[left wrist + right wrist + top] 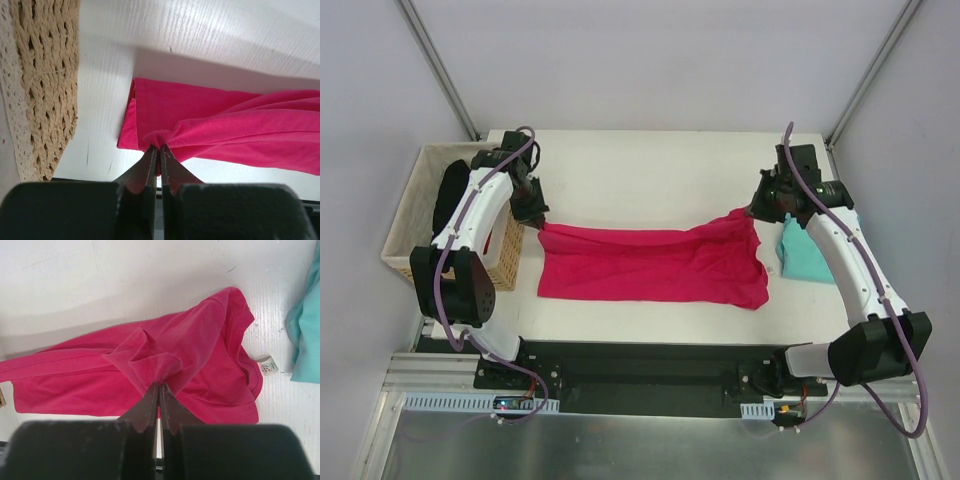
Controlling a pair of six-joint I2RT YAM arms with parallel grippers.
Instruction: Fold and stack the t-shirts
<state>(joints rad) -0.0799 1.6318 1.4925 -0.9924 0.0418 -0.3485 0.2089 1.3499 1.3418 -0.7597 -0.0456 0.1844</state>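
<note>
The magenta-pink t-shirt lies stretched across the middle of the white table. My left gripper is shut on its far left corner, pinching a bunch of pink cloth lifted off the table. My right gripper is shut on its far right edge, pinching a fold of the shirt; the white neck label lies beside the collar. The teal t-shirt lies folded at the right edge, under my right arm; it also shows in the right wrist view.
A woven basket stands on the table's left end with a black garment inside; its wall is close to my left gripper. The table's near edge runs just below the shirt.
</note>
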